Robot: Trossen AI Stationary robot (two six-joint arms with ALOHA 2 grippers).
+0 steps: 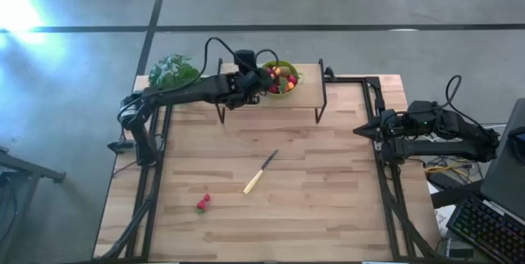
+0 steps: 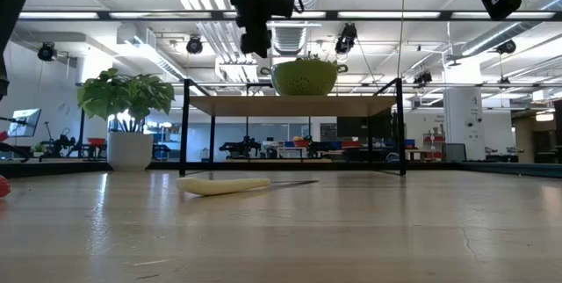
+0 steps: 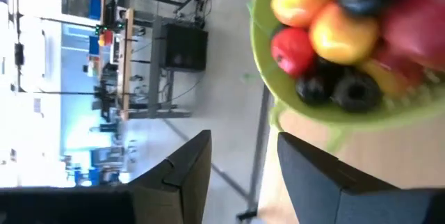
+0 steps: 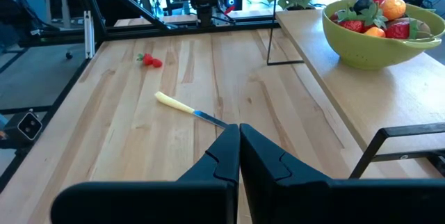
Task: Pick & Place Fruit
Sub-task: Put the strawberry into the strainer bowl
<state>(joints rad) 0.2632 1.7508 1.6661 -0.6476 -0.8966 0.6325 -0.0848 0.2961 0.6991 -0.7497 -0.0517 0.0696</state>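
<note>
Left tool (image 1: pixel 256 90) hovering released beside the full green bowl (image 1: pixel 289 88) on the far shelf (image 1: pixel 308 100).
Fruit (image 3: pixel 327 33) is heaping in the bowl, so another piece risks rolling off; two strawberries are lying on the near surface (image 1: pixel 312 190), while the right tool (image 4: pixel 238 135) is waiting clenched at the right edge.

Your pale wood surface (image 1: pixel 328 174) carries a knife (image 1: pixel 260 172) near its centre and red fruit (image 1: pixel 203 202) at about 7 o'clock. At 12 o'clock a raised shelf (image 1: pixel 308 77) holds a green bowl (image 1: pixel 287 88); a potted plant (image 1: pixel 173 70) sits, seemingly, at 11.
</note>
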